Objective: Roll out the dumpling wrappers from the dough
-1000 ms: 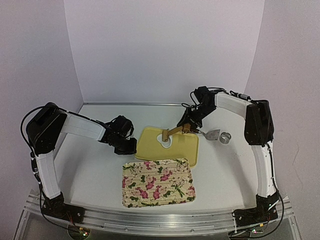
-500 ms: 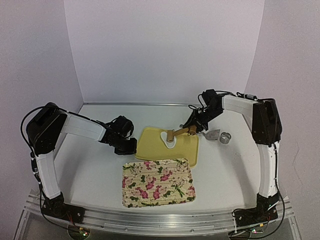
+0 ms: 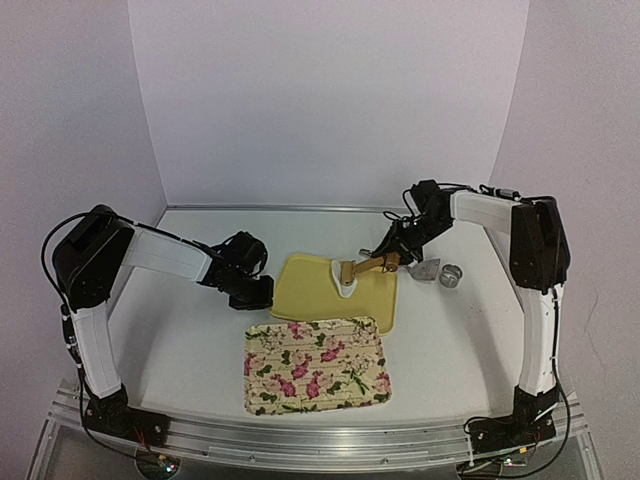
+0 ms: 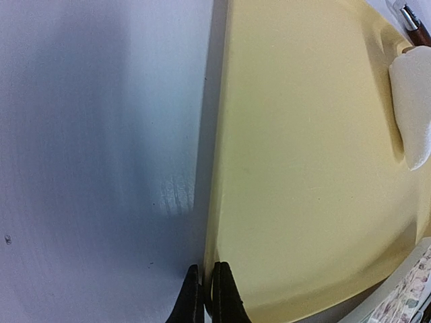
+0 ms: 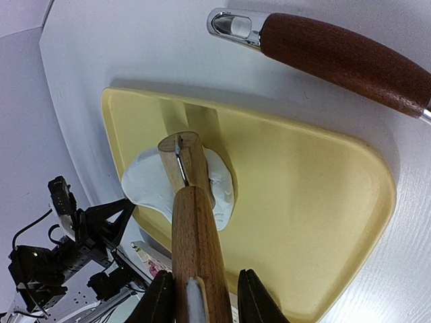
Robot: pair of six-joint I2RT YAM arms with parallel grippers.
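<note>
On the white table [image 3: 190,350], midway between its left and right edges, a floral tray [image 3: 316,364] lies bare toward the near edge, likely kept as the landing spot for finished rounds. Just beyond it sits a yellow cutting board [image 3: 310,300], the work surface for the rolling.

The right gripper [image 5: 202,296] is clamped on the handle end of a wooden rolling pin [image 5: 195,229], one finger on each side. The pin slants down so that its far tip bears on the dough. The grip sits at the very end, which by appearance gives reach across the board from its right side.

The left gripper [image 4: 204,296] has its fingers slightly apart with the board's rim between them. Its tips are planted at the board's left edge, apparently to stop the board sliding under the pin's push.

The white dough [image 5: 145,185] lies on the board's far half, near the middle of its far edge. It is a partly flattened, uneven patch, and no finished dumpling wrapper shows.

A wooden-handled utensil [image 5: 337,57] lies on the table off the board's far right corner. Just right of it stands a metal ring cutter [image 3: 452,275], both parked within the right arm's reach for later cutting.
</note>
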